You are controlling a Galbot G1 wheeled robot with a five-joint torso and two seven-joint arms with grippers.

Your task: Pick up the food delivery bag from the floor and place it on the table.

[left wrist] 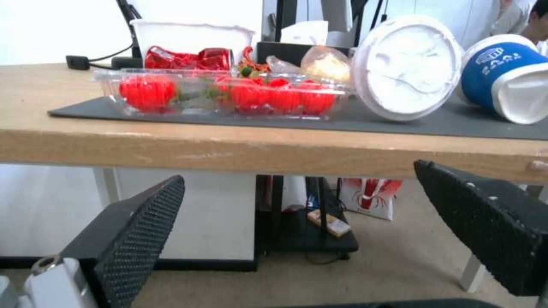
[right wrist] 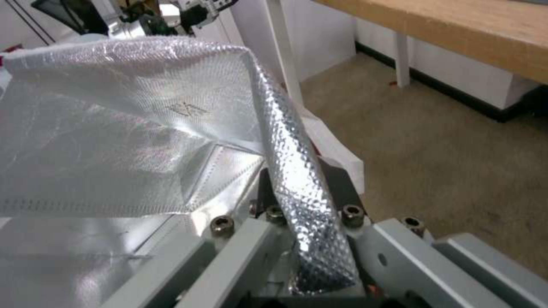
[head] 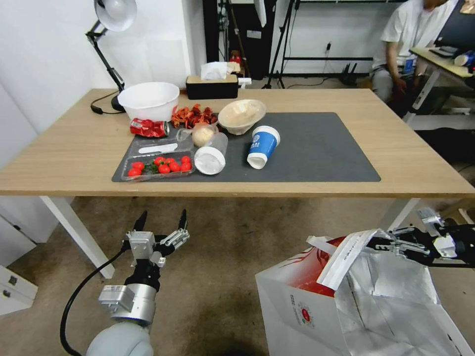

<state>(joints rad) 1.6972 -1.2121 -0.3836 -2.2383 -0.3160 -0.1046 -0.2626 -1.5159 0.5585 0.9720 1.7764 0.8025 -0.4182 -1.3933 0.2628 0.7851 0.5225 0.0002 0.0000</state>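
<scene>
— Left arm (head: 129,301)? Silver-grey, rounded at the near end, stepped metal collar, then a black wrist.

— Cable? Black, looping off the left side up to the wrist.

— Left gripper (head: 162,221)? Pale grey box body, silvery ribbed linkages, two slim black fingers (left wrist: 137,233) with dimpled rubber pads; white clip by the near finger.

— Right arm (head: 457,247)? Black, with white and grey fittings.

— Right gripper (head: 383,243)? Grey metal linkages, black tips. Up close: flat grey bars, dark hex-socket screws (right wrist: 222,224) in a row.
</scene>
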